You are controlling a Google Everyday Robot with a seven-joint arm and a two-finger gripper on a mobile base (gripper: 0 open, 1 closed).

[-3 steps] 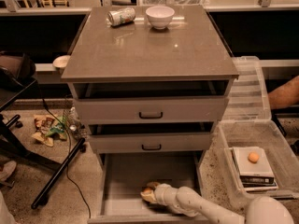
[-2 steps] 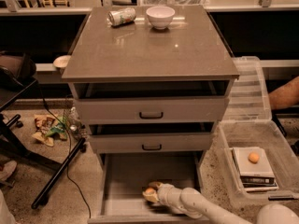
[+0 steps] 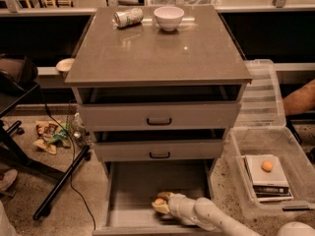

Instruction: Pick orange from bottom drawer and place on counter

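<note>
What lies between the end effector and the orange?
Nothing visible: in the camera view, the end effector touches the small round orange fruit inside the wide grey bottom drawer.

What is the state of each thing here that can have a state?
top drawer, slightly open.
middle drawer, slightly open.
bottom drawer, wide open.
can, lying on its side.
bowl, upright.
orange, in the bottom drawer, at the gripper.
gripper, down in the bottom drawer.
</note>
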